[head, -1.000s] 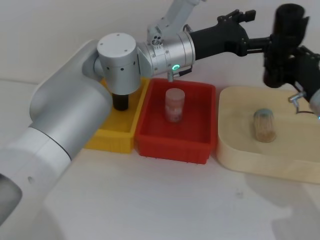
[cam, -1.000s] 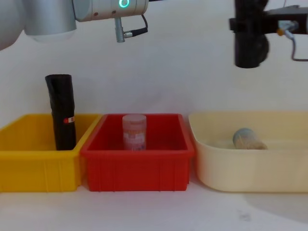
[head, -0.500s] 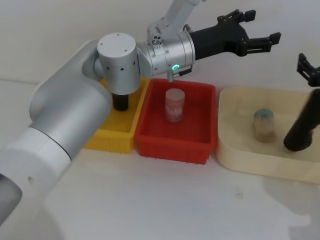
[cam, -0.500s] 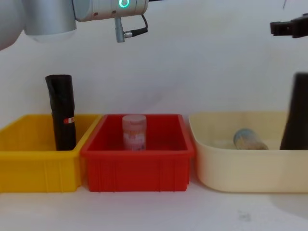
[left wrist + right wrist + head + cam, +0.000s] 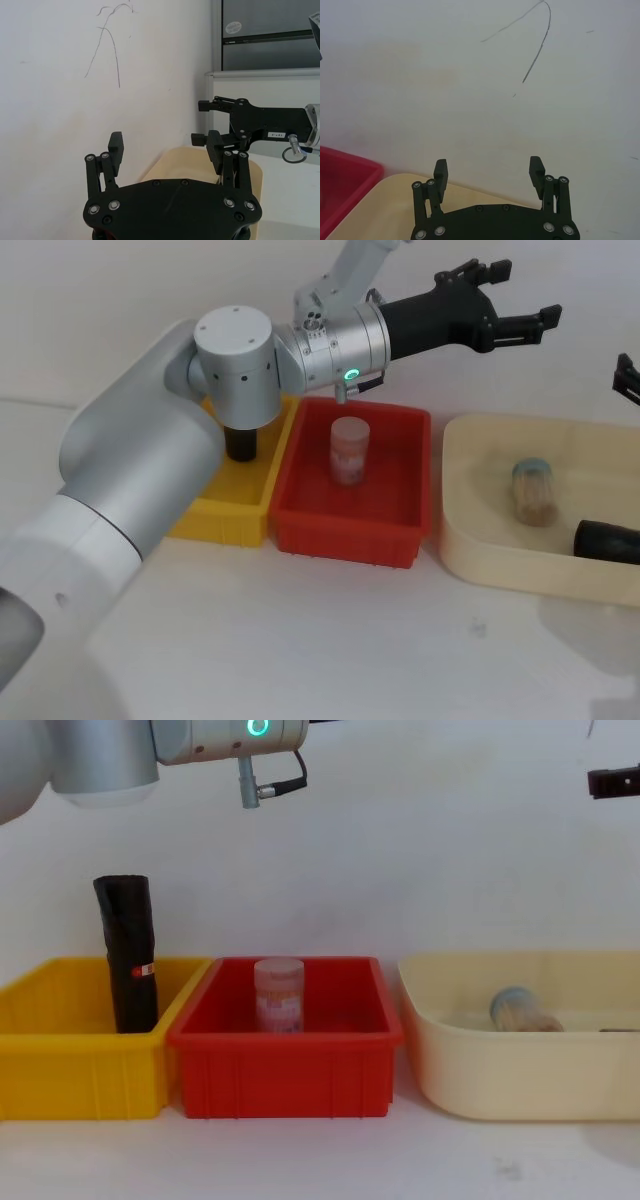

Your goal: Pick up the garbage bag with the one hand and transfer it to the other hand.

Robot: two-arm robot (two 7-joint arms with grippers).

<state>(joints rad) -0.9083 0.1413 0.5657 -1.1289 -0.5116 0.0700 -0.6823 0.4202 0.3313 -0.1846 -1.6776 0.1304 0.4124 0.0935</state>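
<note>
Left claw [image 5: 520, 315], fingers spread wide and empty, held high above the left end of the cream tray; right claw [image 5: 489, 175] likewise wide and empty; garbage bag [image 5: 607, 541] lying in the cream tray [image 5: 480, 550], well below both claws

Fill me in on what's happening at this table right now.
The garbage bag lies on its side in the beige tray, next to a small jar; neither hand holds it. The left hand hangs open in the air above the left end of the tray, and the right hand is open too, up above the tray. A slimmer black roll stands in the yellow bin.
</note>
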